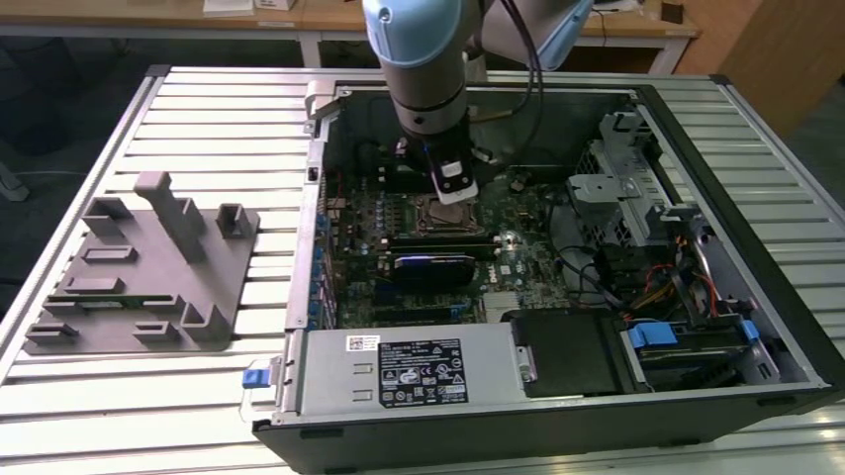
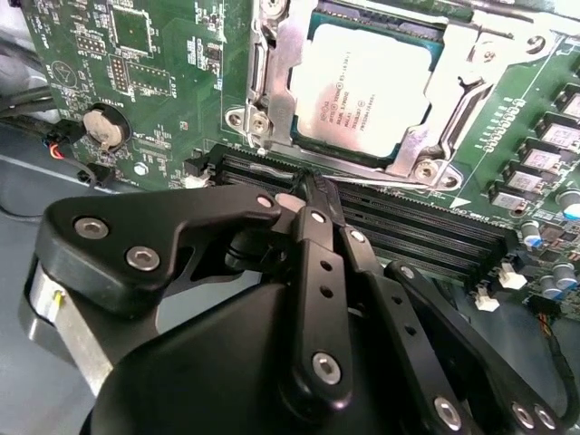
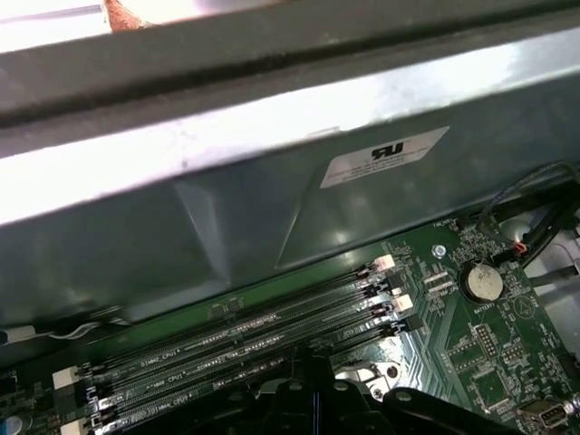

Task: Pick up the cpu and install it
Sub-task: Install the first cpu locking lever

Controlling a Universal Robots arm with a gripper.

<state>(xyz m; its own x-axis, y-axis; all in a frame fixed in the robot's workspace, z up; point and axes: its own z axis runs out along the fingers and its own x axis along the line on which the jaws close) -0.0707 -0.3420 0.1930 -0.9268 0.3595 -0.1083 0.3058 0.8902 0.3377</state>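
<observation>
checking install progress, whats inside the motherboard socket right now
The cpu sits inside the socket, silvery top up, with the metal frame over its edges. The gripper hangs beside it, fingers closed and empty. The contacts beneath the chip are covered.

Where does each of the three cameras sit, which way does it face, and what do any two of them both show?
Exterior view: off the arm, raised, looking down on the open computer case, grey fixture and arm.
Second wrist view: on the arm, looking past the gripper at the cpu in its socket.
First wrist view: on the arm, facing the case wall and memory slots.
Shared: both wrist views show the round battery.
</observation>
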